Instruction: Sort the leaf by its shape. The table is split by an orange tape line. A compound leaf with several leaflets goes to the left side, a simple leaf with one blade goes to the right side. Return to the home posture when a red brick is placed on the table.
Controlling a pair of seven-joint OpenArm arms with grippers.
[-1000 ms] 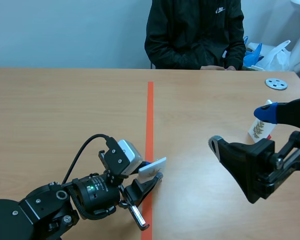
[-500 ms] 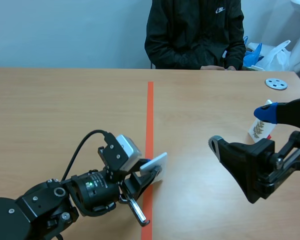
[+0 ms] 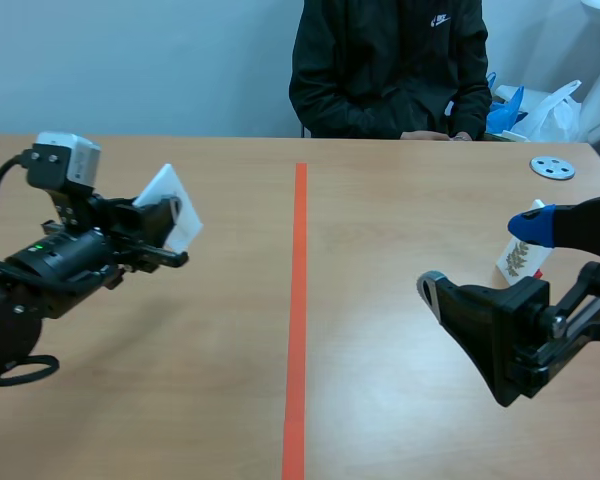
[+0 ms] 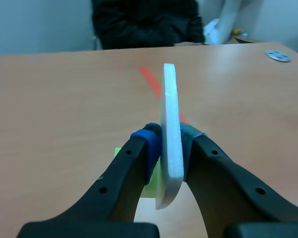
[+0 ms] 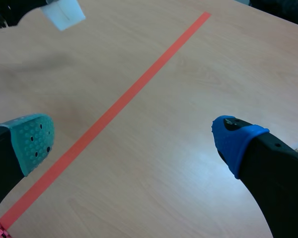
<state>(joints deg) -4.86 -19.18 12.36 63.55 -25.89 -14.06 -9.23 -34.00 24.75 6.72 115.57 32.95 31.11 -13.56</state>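
A white card (image 3: 166,199) is pinched in my left gripper (image 3: 161,236), held in the air over the left half of the table. In the left wrist view the card (image 4: 170,134) stands edge-on between the two fingers, so its printed face is hidden. My left gripper (image 4: 168,148) is shut on it. A second card with a leaf print (image 3: 520,257) stands on the right half, just behind my right gripper (image 3: 480,257). My right gripper (image 5: 134,141) is open with nothing between its pads, hovering above bare table right of the orange tape line (image 5: 114,111).
The orange tape line (image 3: 298,300) runs down the table's middle. A person in a dark jacket (image 3: 385,65) sits at the far edge. A grey disc (image 3: 552,167) lies at the back right, with plastic bags (image 3: 540,110) beyond it.
My left arm has lifted the white card from low beside the tape line and swung it up and away to the left side. The right arm has not moved.
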